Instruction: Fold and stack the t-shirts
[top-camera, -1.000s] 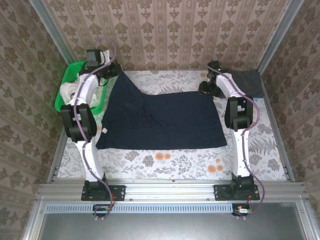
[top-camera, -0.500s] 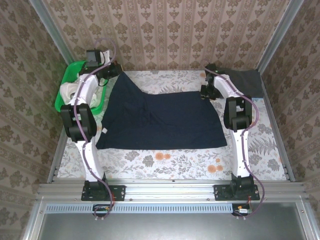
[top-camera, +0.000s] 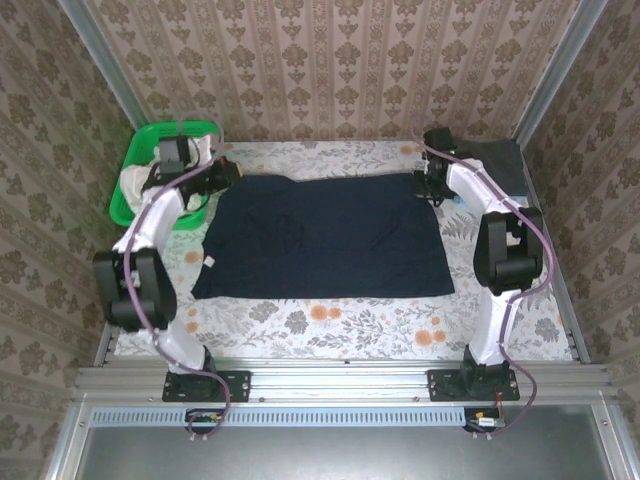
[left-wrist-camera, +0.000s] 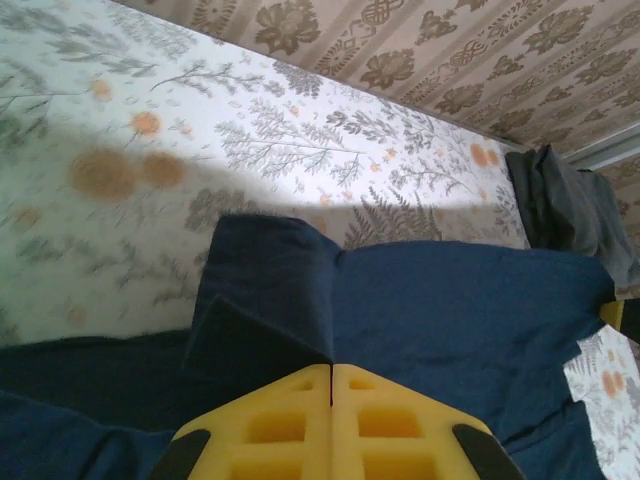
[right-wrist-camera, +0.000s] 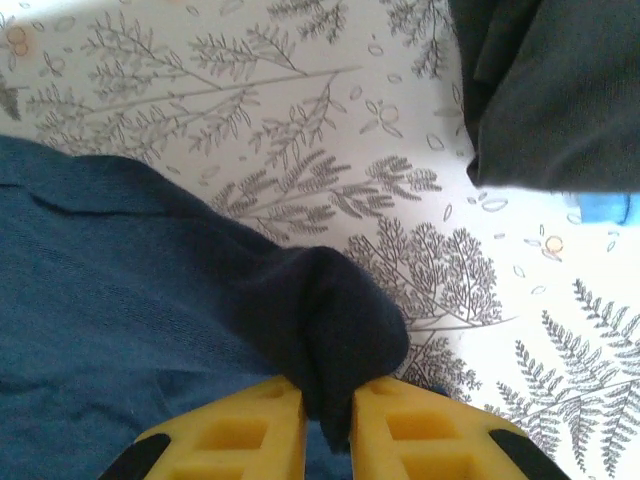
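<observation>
From the overhead camera, the table (top-camera: 340, 320) wears a pale cloth printed with ferns and orange flowers, boxed in by brown damask wallpaper (top-camera: 330, 70) and an aluminium frame (top-camera: 340, 380) along the near edge. The navy t-shirt (top-camera: 325, 235) lies spread across the middle. A white tag (top-camera: 212, 260) sits on its left edge, too small to read. A green basket (top-camera: 190, 126) holding white t-shirts (top-camera: 133, 183) stands at the far left. A dark grey t-shirt (top-camera: 505, 165) lies at the far right. The left gripper (top-camera: 225, 172) sits at the navy shirt's far left corner and the right gripper (top-camera: 430, 185) at its far right corner.

In the left wrist view, the left gripper (left-wrist-camera: 332, 368) is clenched, its yellow fingers meeting on a raised fold of the navy t-shirt (left-wrist-camera: 270, 290). The grey shirt (left-wrist-camera: 570, 210) lies beyond.

In the right wrist view, the right gripper (right-wrist-camera: 328, 400) has a bunched corner of the navy t-shirt (right-wrist-camera: 340, 320) between yellow fingers. The grey shirt (right-wrist-camera: 560, 90) lies at the far right, apart from it.
</observation>
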